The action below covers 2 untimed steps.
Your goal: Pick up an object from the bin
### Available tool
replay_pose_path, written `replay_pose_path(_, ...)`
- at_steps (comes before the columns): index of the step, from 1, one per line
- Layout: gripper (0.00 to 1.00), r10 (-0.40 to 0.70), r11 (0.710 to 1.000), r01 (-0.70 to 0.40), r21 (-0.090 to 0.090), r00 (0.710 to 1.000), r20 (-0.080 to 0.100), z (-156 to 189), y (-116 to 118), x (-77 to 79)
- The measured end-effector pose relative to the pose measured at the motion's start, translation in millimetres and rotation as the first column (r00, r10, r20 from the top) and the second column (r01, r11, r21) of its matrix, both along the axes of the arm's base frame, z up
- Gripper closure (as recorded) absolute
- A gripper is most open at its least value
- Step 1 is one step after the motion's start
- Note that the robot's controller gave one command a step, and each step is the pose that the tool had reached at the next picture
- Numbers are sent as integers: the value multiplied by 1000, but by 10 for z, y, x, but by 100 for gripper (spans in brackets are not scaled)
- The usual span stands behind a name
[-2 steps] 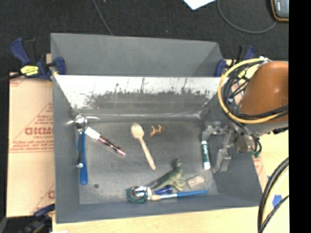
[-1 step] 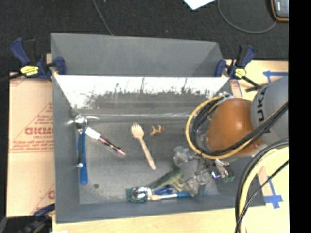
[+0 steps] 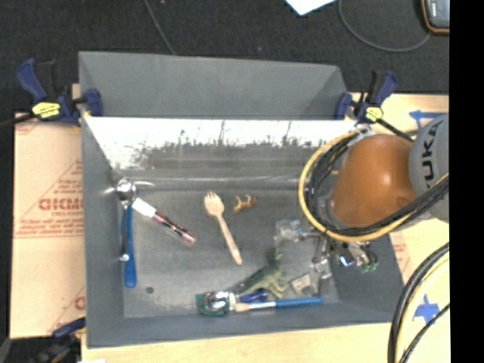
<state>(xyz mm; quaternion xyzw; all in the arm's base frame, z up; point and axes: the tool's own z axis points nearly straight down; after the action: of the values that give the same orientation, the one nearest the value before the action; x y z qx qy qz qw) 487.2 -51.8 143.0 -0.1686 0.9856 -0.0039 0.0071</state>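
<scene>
My gripper point(image 3: 327, 262) hangs low at the bin's right side, mostly hidden under the arm's orange cover. Just left of it lies a small clear plastic piece point(image 3: 288, 231). Below and to the left, a green toy reptile point(image 3: 267, 278) rests on the floor, close to the gripper's lower end. A blue pen-like stick point(image 3: 293, 302) lies along the front wall beneath it. Nothing can be seen held in the gripper.
A tool with a green round head point(image 3: 215, 302) lies at the front. A wooden fork point(image 3: 224, 227) and a small brown curl point(image 3: 243, 201) lie mid-bin. A blue-handled metal scoop point(image 3: 127, 237) and a pink-and-white stick point(image 3: 171, 226) lie at the left.
</scene>
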Motion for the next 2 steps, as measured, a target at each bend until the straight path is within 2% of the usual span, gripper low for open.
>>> replay_pose_path(1,0,36,999,-36,5,999,-5,-428,203,-136)
replay_pose_path(2,0,-21,1000,21,1,1000,22,-701,222,-79)
